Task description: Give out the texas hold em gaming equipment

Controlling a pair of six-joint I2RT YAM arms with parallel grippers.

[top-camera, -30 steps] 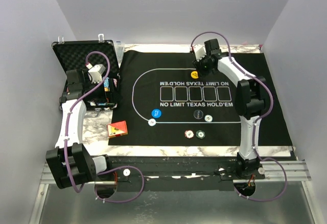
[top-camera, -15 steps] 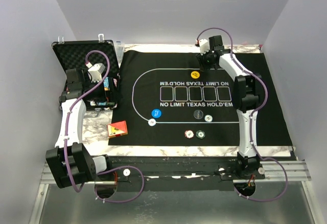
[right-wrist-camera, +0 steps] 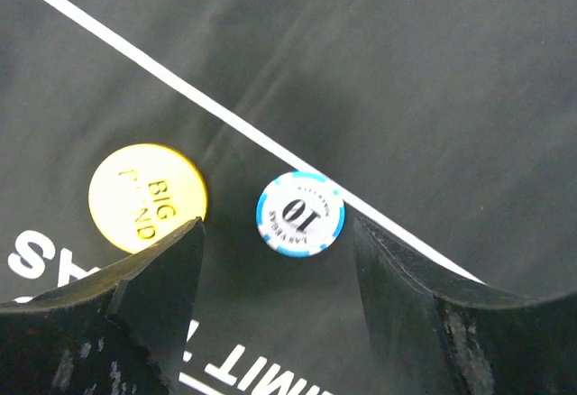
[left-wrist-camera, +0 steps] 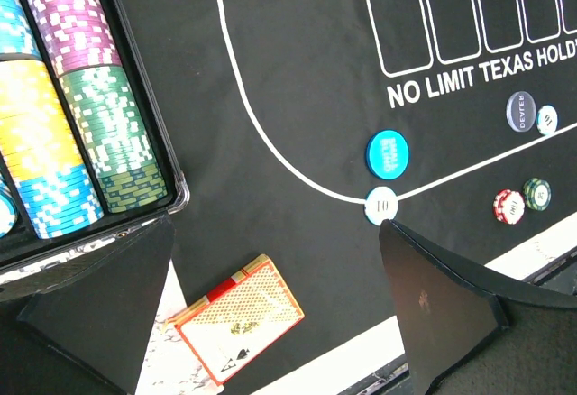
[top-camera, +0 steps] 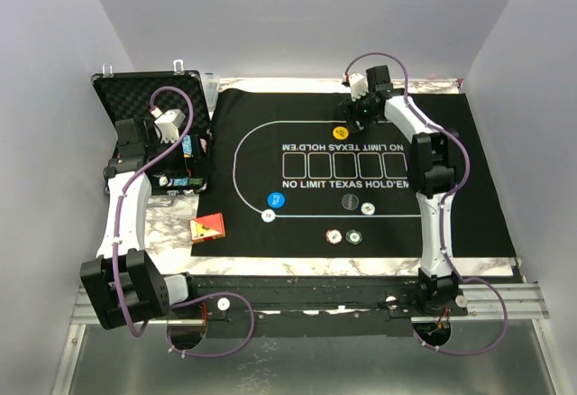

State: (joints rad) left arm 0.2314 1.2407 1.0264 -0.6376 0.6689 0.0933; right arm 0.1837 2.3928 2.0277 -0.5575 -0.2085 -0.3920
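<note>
Left tool: standing wide open, holding nothing, hovering over the left edge of the felt mat, beside the case.
Card box: lying at the mat's near-left corner.
Right tool: jaws standing apart at the mat's far edge, gripping nothing.
10 chip: lying flat on the mat, directly between the right tool's fingers and touching neither. The right arm is sitting by far the nearer.

The left arm stands bent at the elbow on the near left, wrist angled over the far left corner. The left claw points down, its fingers spread wide. The right arm reaches almost straight to the far side. The right claw hangs low, wrist turned left, fingers parted.
</note>
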